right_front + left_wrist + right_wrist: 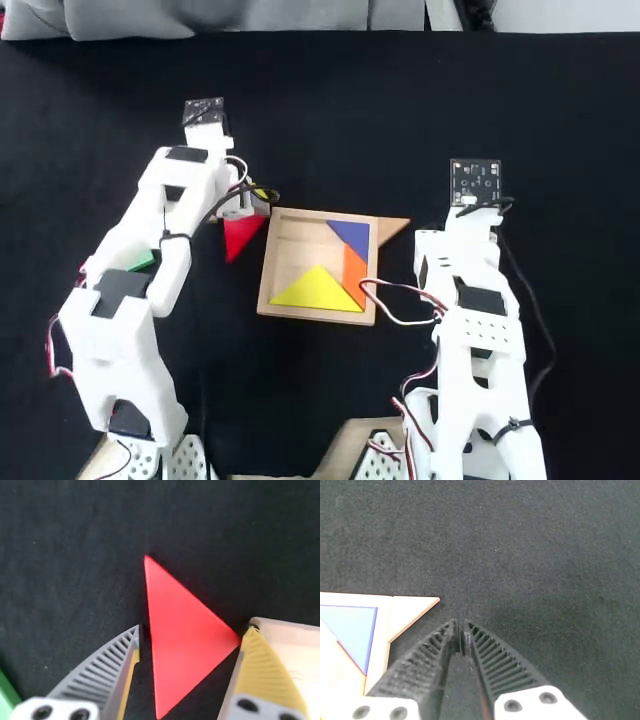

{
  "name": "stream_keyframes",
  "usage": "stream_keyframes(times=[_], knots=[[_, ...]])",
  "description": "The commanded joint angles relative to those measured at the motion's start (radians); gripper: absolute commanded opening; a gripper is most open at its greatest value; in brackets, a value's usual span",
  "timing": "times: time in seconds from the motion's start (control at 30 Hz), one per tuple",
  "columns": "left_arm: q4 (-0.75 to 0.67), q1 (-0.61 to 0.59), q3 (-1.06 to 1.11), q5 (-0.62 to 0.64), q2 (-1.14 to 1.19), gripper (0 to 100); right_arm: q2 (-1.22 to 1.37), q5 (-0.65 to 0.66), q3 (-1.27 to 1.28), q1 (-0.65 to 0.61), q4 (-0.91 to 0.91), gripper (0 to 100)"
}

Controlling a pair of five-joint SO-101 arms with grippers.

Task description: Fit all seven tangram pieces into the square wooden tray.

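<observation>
The square wooden tray (282, 262) lies mid-table and holds a yellow triangle (315, 290), a blue triangle (350, 237) and an orange piece (355, 272). A red triangle (240, 238) lies flat on the black cloth just left of the tray. My left gripper (245, 212) hangs over it, open. In the left wrist view the grey finger (107, 667) and the yellow finger (260, 665) stand on either side of the red triangle (182, 635). My right gripper (460, 626) is shut on nothing, low over the cloth beside a plain wooden triangle (412, 611).
That plain wooden triangle (393, 228) juts out at the tray's far right corner. A green piece (143, 264) lies partly under the left arm. The right arm (465, 270) stands folded to the right of the tray. Black cloth stretches behind the tray.
</observation>
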Motion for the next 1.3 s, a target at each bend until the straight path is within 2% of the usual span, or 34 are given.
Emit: stream_keyframes(times=[0.0, 0.4, 0.6, 0.73, 0.87, 1.07, 1.27], knots=[[0.023, -0.005, -0.067, 0.0, 0.012, 33, -0.031, 0.008, -0.01, -0.02, -0.014, 2.1], [0.032, -0.067, -0.148, -0.002, 0.084, 33, -0.031, 0.008, -0.008, -0.02, -0.014, 2.1], [0.032, -0.064, -0.148, -0.058, 0.092, 32, -0.031, 0.008, -0.008, -0.02, -0.014, 2.1], [0.052, -0.051, -0.14, -0.049, 0.094, 32, -0.031, 0.008, -0.008, -0.02, -0.014, 2.1], [0.089, -0.033, -0.147, 0.025, 0.095, 32, -0.031, 0.008, -0.01, -0.02, -0.014, 2.1], [0.087, -0.033, -0.147, 0.032, 0.095, 32, -0.031, 0.008, -0.008, -0.02, -0.014, 2.1], [0.087, -0.027, -0.148, 0.023, 0.095, 22, -0.031, 0.008, -0.008, -0.02, -0.014, 2.1]])
